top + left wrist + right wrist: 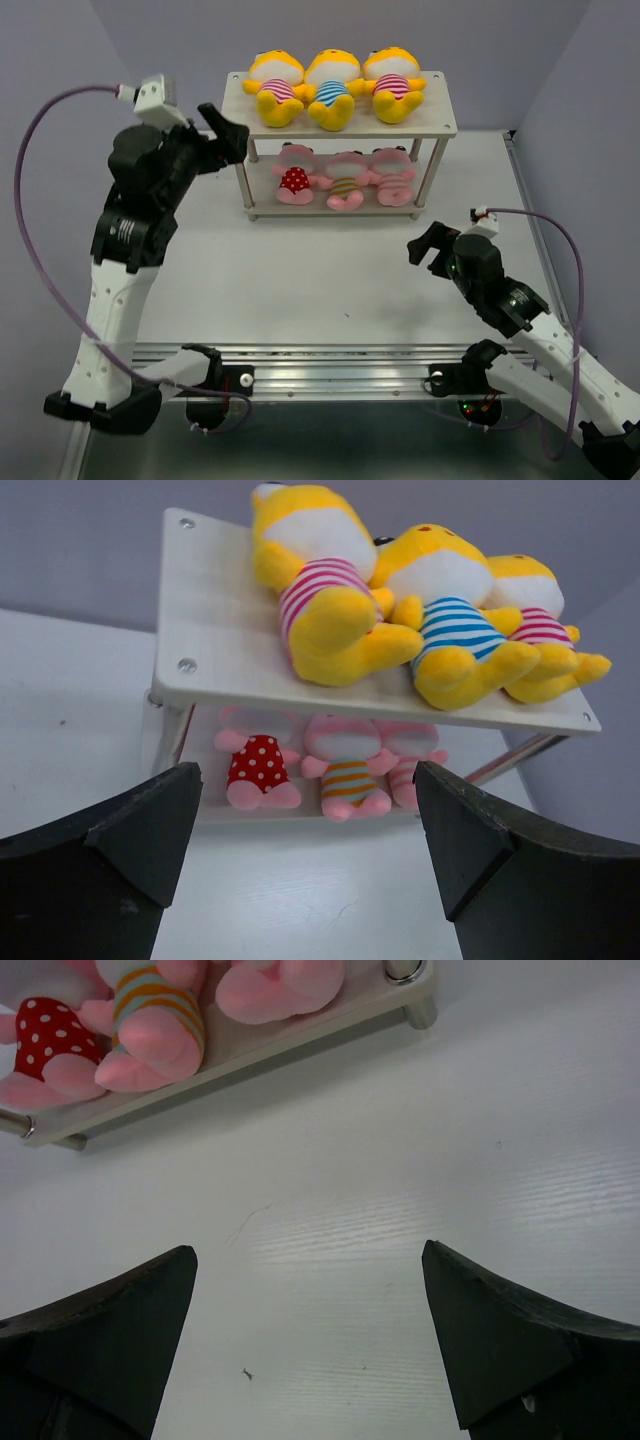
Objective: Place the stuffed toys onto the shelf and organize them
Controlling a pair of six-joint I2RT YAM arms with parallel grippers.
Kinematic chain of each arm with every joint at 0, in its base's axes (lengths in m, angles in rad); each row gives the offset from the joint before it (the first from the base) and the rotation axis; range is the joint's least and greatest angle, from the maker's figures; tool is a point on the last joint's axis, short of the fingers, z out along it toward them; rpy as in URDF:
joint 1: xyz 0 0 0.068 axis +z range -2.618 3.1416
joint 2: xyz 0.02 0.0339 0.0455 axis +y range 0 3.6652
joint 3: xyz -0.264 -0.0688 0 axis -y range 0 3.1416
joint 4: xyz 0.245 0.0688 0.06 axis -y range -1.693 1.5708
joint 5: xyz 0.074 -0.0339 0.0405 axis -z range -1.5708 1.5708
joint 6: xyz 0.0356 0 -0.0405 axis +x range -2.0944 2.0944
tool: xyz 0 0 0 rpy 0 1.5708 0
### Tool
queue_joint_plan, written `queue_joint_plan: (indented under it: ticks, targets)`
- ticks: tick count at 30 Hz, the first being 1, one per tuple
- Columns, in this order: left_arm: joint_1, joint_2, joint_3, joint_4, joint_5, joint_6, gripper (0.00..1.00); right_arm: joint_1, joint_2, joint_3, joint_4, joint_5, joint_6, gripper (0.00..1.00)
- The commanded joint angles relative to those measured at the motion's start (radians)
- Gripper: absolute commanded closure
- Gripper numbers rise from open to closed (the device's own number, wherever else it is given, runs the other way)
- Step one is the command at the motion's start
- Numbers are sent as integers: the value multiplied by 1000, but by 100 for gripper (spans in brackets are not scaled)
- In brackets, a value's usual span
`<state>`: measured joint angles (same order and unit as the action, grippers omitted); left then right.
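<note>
The shelf [440, 122] stands at the back of the table. Three yellow stuffed toys [277, 88] [332, 90] [393, 84] lie in a row on its top board. On the lower board lie three pink ones: red-dotted [295, 178], brown-striped [345, 182] and pink-striped [393, 176]. My left gripper [228, 128] hovers just left of the shelf's top board, open and empty. In the left wrist view the left gripper [308, 780] faces the shelf [210, 610] and the toys. My right gripper [432, 250] is open and empty, low over the table in front of the shelf's right end.
The white table [300, 270] runs from the shelf to the metal rail [330, 365] at the near edge. Grey walls close in the back and sides. The right wrist view shows the shelf's lower board [250, 1045] and a leg foot [405, 972] close ahead.
</note>
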<state>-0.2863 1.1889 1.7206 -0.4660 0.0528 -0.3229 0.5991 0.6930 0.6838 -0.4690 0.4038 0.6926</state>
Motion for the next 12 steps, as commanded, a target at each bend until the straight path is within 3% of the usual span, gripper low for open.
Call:
queue_joint_plan:
  ticks: [1, 2, 3, 5, 7, 12]
  targets:
    - [2, -289, -397, 150, -286, -275, 1, 2, -32, 43, -28, 96, 18, 0]
    - [3, -410, -568, 151, -319, -332, 1, 2, -41, 48, -36, 118, 15, 0]
    - [3, -463, -642, 148, -338, -440, 1, 2, -43, 57, -54, 125, 15, 0]
    - [1, -587, -806, 127, -357, -493, 1, 2, -46, 66, -77, 138, 10, 0]
    - [2, -624, -837, 75, -372, -456, 1, 2, -44, 74, -94, 141, 13, 0]
    - [2, -603, -754, -59, -433, -441, 1, 2, -43, 71, -120, 141, 31, 0]
